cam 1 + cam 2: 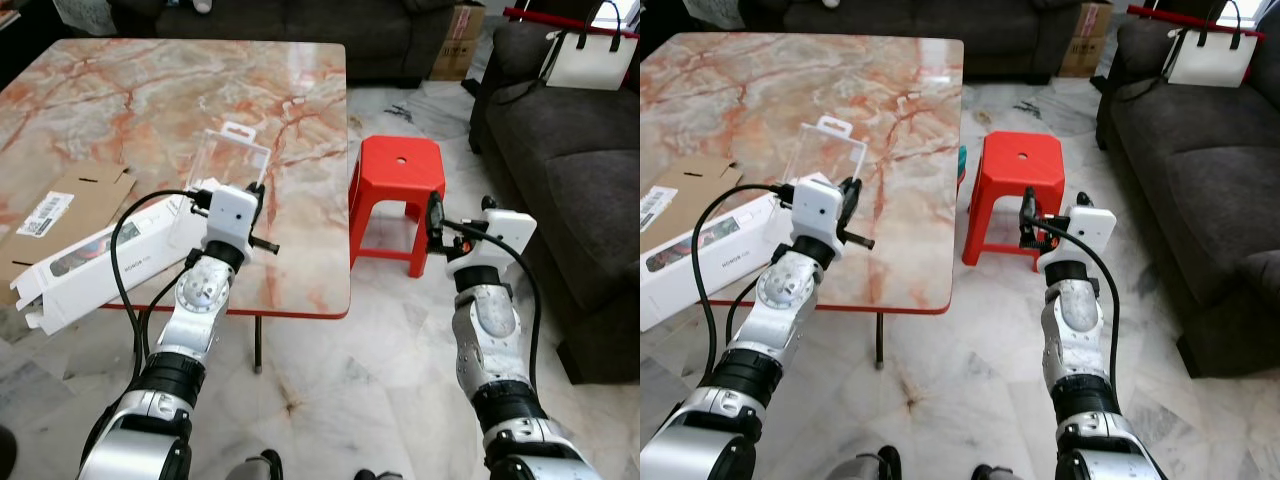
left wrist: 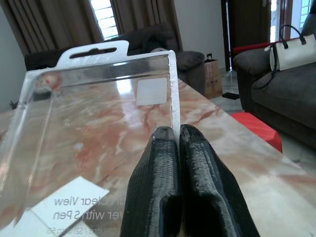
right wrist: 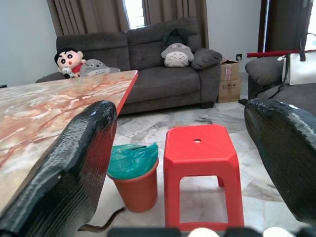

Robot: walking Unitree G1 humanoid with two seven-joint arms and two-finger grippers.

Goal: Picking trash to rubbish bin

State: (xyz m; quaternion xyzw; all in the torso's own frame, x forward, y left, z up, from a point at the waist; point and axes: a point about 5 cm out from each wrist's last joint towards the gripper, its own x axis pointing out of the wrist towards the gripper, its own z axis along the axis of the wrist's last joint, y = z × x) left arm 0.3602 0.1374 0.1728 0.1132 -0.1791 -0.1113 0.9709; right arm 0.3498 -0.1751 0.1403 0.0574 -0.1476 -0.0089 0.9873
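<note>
On marble surface (image 1: 150,100), white carton (image 1: 100,262) laid at near left edge, beside flat cardboard (image 1: 60,215). Red stool (image 1: 398,195) stood beside surface; orange bin (image 3: 134,177) with green liner tucked under surface edge. Clear plastic package (image 2: 94,113) pinched by left claw (image 2: 177,134) above surface. Right claw (image 3: 187,163) spread wide, held near stool.

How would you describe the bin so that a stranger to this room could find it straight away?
Start at the marble table and look at the floor by its edge, next to the red stool. The bin stands there: a small orange bucket. Its green liner, bunched over the rim, sets it apart from the stool.
</note>
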